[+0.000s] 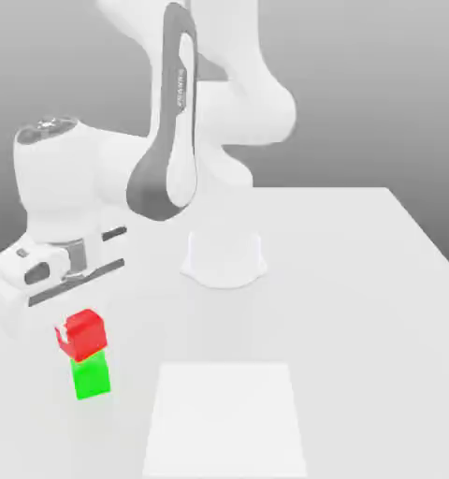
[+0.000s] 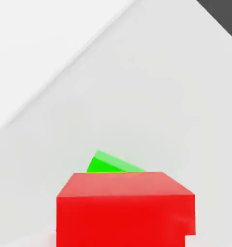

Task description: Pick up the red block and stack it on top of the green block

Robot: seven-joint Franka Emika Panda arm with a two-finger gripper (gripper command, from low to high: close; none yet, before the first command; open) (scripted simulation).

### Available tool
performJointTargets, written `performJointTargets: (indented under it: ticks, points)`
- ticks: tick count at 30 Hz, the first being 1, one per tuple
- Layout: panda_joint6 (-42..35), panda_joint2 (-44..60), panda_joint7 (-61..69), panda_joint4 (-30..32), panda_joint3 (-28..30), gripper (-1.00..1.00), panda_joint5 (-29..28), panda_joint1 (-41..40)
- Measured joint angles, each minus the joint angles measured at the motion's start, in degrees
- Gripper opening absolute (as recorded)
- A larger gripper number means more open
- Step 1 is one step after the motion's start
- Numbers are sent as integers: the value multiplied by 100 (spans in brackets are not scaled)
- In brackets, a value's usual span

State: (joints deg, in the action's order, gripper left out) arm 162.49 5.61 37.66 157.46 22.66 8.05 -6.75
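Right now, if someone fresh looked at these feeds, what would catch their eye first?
The red block in the hand, right over the green block at the exterior view's left, near the table's front edge. It looks turned relative to the green one, and whether they touch is unclear. Next, the big white arm looming behind them.

This is a simulated robot test bench, not a lived-in room. A bare white table (image 1: 359, 281) carries one white arm (image 1: 181, 122) against a flat grey backdrop. A paler square patch (image 1: 225, 421) marks the tabletop, and everything looks smooth and textureless.
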Motion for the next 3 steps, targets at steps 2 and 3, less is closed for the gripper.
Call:
performJointTargets:
  ticks: [2, 3]
  points:
    - [120, 143, 127, -3, -100, 100, 179, -67]
    - [120, 143, 127, -3, -100, 100, 179, -67]
